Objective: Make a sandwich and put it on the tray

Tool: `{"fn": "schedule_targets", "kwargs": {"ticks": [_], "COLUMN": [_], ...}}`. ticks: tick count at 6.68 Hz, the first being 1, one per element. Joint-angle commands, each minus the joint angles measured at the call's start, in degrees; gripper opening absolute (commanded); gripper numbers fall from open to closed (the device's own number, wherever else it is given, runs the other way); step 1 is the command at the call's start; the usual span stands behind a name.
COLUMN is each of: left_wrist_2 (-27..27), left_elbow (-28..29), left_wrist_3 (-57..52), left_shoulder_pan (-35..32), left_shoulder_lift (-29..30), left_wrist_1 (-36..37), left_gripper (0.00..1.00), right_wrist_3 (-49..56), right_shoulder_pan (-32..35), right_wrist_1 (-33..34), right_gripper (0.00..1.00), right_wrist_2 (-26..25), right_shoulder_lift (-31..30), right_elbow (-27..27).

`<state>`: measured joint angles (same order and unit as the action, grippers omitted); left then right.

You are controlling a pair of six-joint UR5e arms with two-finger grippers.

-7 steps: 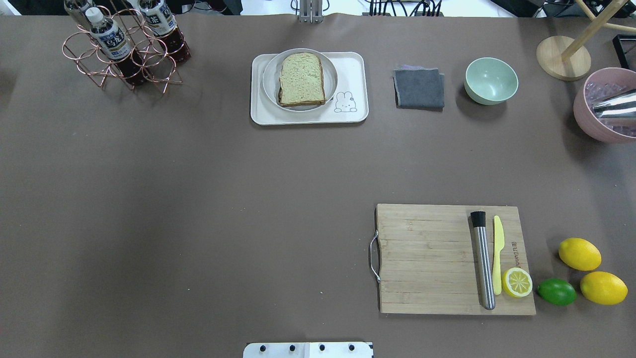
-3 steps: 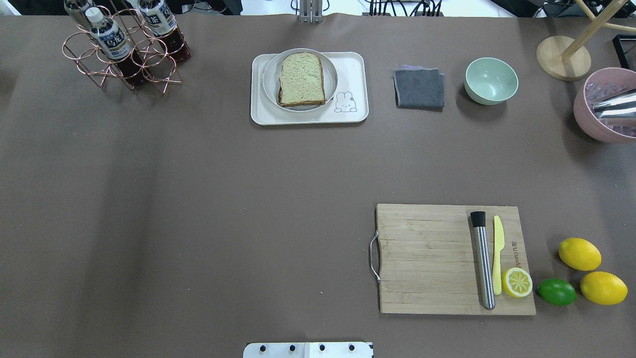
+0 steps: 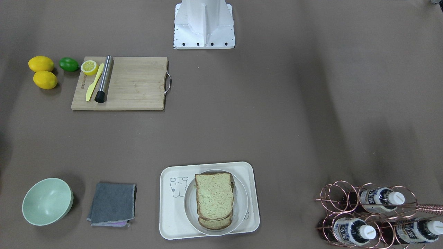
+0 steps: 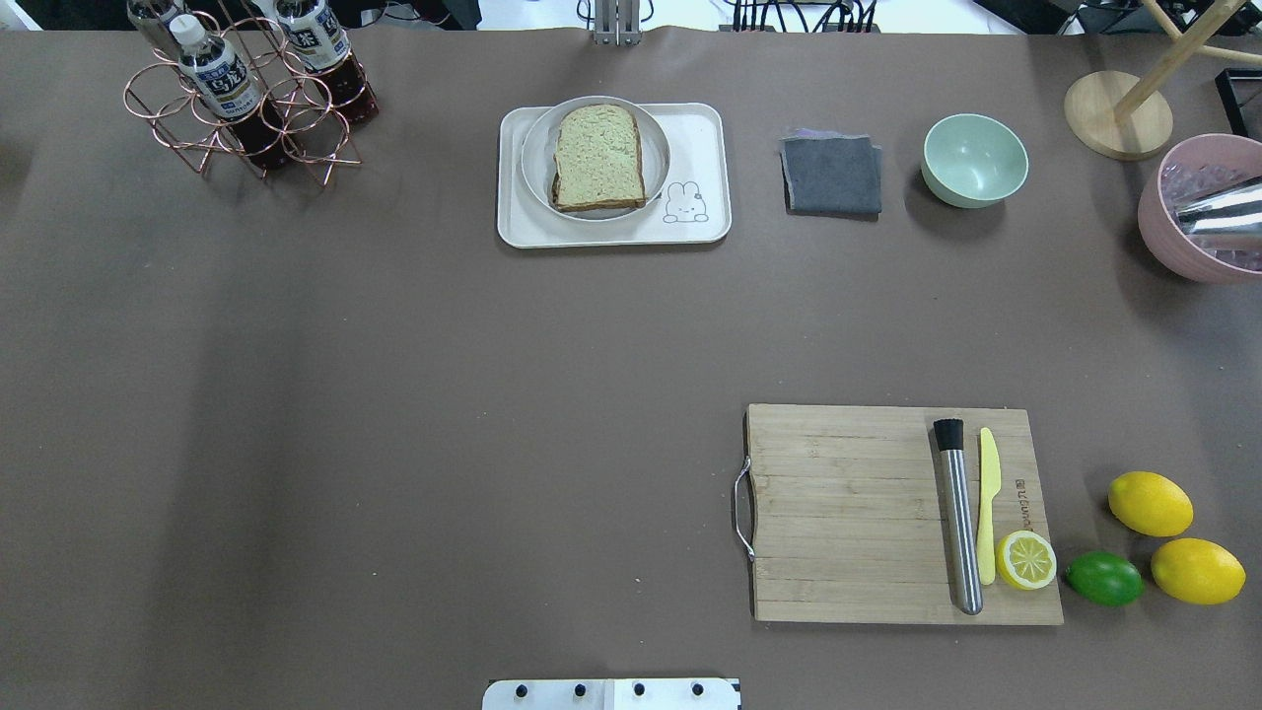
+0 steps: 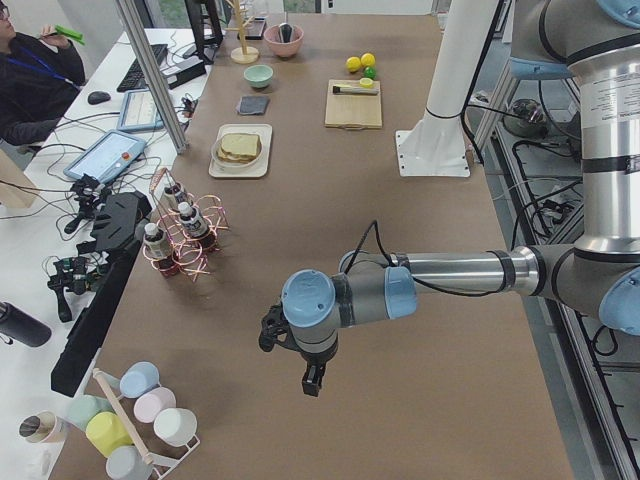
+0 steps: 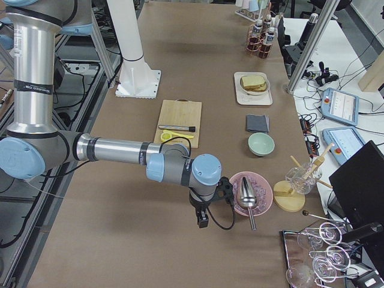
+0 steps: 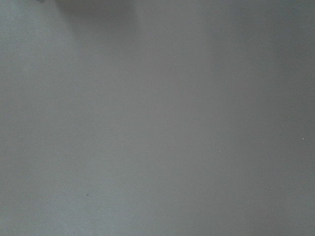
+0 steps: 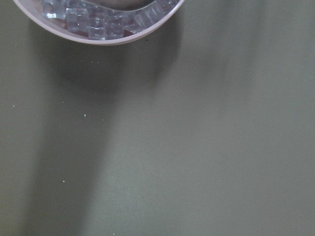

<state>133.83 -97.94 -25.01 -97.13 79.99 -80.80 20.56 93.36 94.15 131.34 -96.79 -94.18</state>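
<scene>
The sandwich [image 4: 597, 158], stacked pale greenish bread slices with brown crust, lies on a round white plate [image 4: 532, 148] on the cream tray [image 4: 704, 133] at the table's far middle. In the front-facing view the sandwich [image 3: 214, 195] shows a lower slice sticking out; no egg shows. The tray [image 3: 170, 211] has a rabbit drawing. My left gripper [image 5: 312, 380] hangs over bare table far to the left, seen only in the left side view. My right gripper [image 6: 202, 221] hangs near the pink bowl, seen only in the right side view. I cannot tell if either is open.
A wooden cutting board [image 4: 848, 513] holds a steel muddler [image 4: 958, 518], a yellow knife [image 4: 987, 513] and a lemon half [image 4: 1025, 559]. Lemons [image 4: 1150, 503] and a lime [image 4: 1104, 578] lie beside it. A grey cloth [image 4: 832, 175], green bowl [image 4: 974, 160], pink ice bowl [image 4: 1198, 212] and bottle rack [image 4: 242, 94] stand at the back.
</scene>
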Motion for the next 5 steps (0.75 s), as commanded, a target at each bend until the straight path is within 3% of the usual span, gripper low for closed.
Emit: {"fn": "schedule_targets", "kwargs": {"ticks": [1, 5], "left_wrist_2": [0.4, 0.0], "left_elbow": [-0.3, -0.1], "left_wrist_3": [-0.1, 0.0], "left_shoulder_pan": [-0.3, -0.3], "left_shoulder_lift": [-2.0, -2.8], "left_wrist_1": [-0.1, -0.3], "left_gripper": [0.99, 0.99], "right_wrist_3": [-0.3, -0.5], "right_shoulder_pan": [0.1, 0.1], "right_wrist_1": [0.3, 0.7], "right_gripper": [1.0, 1.0], "right_wrist_2": [0.1, -0.4], "right_shoulder_lift": [-0.3, -1.8], "right_elbow": [-0.3, -0.1]}}
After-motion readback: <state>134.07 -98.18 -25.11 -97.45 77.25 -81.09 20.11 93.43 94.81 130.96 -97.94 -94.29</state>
